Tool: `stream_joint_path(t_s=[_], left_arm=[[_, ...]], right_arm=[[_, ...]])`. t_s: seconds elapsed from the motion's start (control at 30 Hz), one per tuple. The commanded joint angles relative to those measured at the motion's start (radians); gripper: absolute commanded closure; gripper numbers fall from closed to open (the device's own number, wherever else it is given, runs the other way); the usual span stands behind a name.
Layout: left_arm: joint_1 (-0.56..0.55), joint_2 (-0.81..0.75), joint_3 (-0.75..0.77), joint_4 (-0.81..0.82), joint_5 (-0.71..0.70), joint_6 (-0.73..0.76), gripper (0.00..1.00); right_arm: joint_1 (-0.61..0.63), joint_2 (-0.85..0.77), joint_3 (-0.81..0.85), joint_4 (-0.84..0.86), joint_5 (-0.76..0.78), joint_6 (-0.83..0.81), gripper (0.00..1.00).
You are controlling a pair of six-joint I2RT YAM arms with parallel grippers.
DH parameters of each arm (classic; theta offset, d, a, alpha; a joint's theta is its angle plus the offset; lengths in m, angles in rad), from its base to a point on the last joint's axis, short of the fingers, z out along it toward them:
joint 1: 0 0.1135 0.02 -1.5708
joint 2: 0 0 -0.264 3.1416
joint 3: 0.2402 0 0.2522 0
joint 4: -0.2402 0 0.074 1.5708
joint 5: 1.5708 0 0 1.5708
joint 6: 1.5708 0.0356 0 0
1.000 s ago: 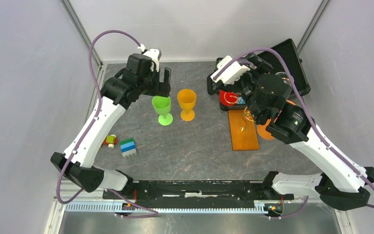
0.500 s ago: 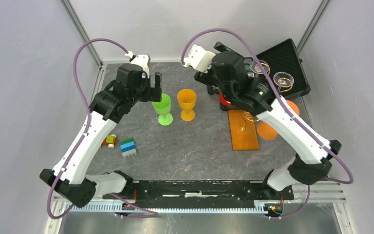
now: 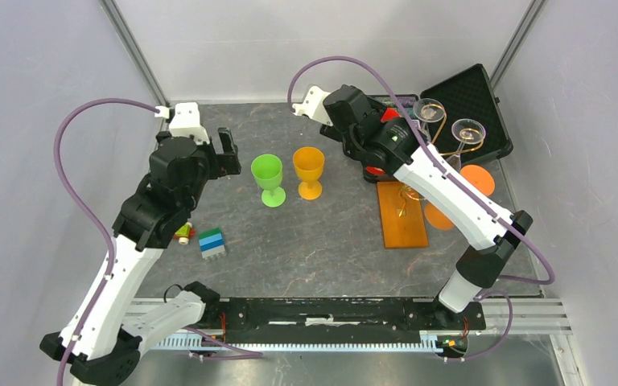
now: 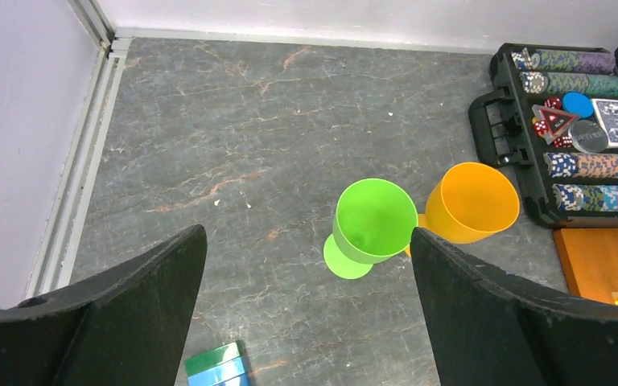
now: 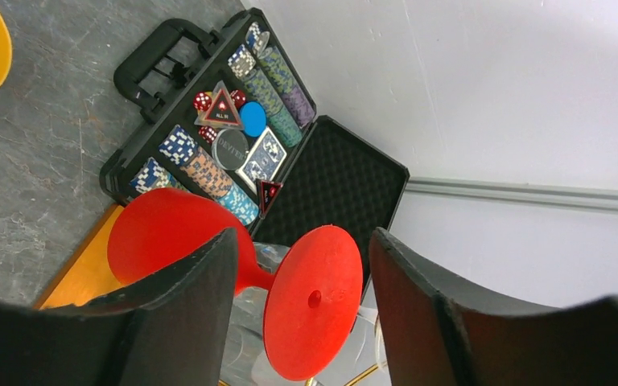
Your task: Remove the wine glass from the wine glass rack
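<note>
Black left tool [image 4: 307,233]: spread wide with nothing in it, hovering above the table [image 4: 209,121]. It is probably parked here so the other arm has room.
Green glass [image 4: 374,219]: upright just ahead of that tool, nearer its right finger and untouched. It is not this job's target.
Orange glass [image 4: 471,201]: upright, further off to that tool's right, close beside the green one.
Right tool [image 5: 303,233]: partly open, with no contact visible. I judge it lined up for a grasp, not yet gripping.
Red wine glass [image 5: 314,297]: framed between this tool's fingers, just beyond their tips. Its foot faces the wrist camera and its bowl runs behind the left finger.
Wine glass rack [image 3: 402,221]: wooden base on the table below the right tool. Two clear glasses [image 3: 428,108] hang foot-up beyond the tool, likely because the curled wires catch each foot.
Views: from above, the arm covers most of the red glass, and only the right wrist shows how the fingers straddle it. All three cameras show some of the rack's base. The left wrist shows the chip trays of the black case [image 4: 563,137].
</note>
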Motion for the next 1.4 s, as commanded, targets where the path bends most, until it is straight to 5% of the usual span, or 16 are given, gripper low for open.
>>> stream_joint_path(t_s=[0.0,0.37,0.97,1.13,1.37], left_arm=[[0.003,0.029,-0.006,0.054,0.016,-0.020,0.00],[0.003,0.050,-0.007,0.054,0.054,-0.026,0.00],[0.003,0.052,-0.013,0.057,0.063,-0.031,0.00],[0.003,0.056,-0.013,0.061,0.067,-0.031,0.00],[0.003,0.060,-0.009,0.063,0.065,-0.032,0.00]], right_arm=[[-0.004,0.005,0.005,-0.005,0.037,0.021,0.37],[-0.001,-0.023,-0.042,-0.065,0.060,0.068,0.34],[0.004,-0.086,-0.085,-0.024,-0.012,0.014,0.76],[0.006,-0.096,-0.088,-0.004,-0.009,-0.001,1.00],[0.005,-0.123,-0.122,0.093,0.063,-0.064,1.00]])
